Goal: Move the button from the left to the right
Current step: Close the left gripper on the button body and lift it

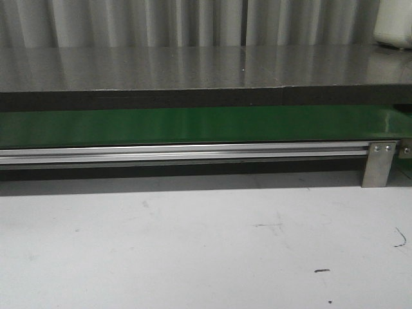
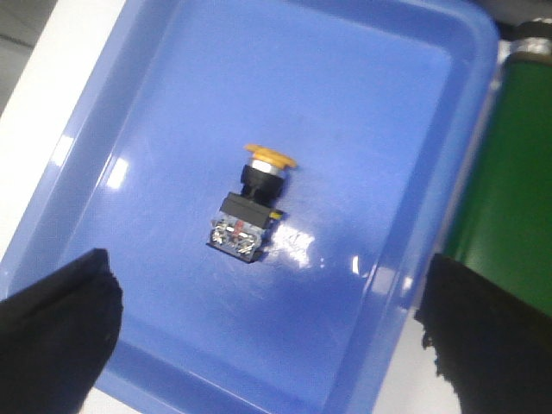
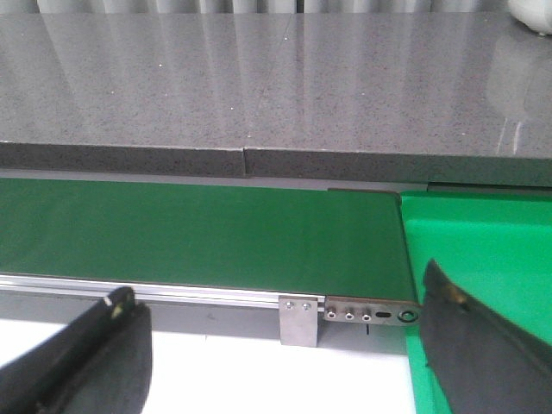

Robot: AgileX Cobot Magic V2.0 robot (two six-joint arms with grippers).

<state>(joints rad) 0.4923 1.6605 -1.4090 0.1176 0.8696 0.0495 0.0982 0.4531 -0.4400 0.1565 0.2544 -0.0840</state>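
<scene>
Left gripper (image 2: 267, 336): we are holding it spread wide, its black fingers (image 2: 56, 332) sitting far apart with nothing between them.
Right gripper (image 3: 285, 354): we are keeping it open too, fingers (image 3: 86, 362) well apart, gripping nothing.
Arms: we are showing neither in the front view.

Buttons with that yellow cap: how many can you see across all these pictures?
1. The button lies on its side in the blue tray, beside the green belt, seen only from the left wrist. The other views show none; more could lie outside the frames.
</scene>
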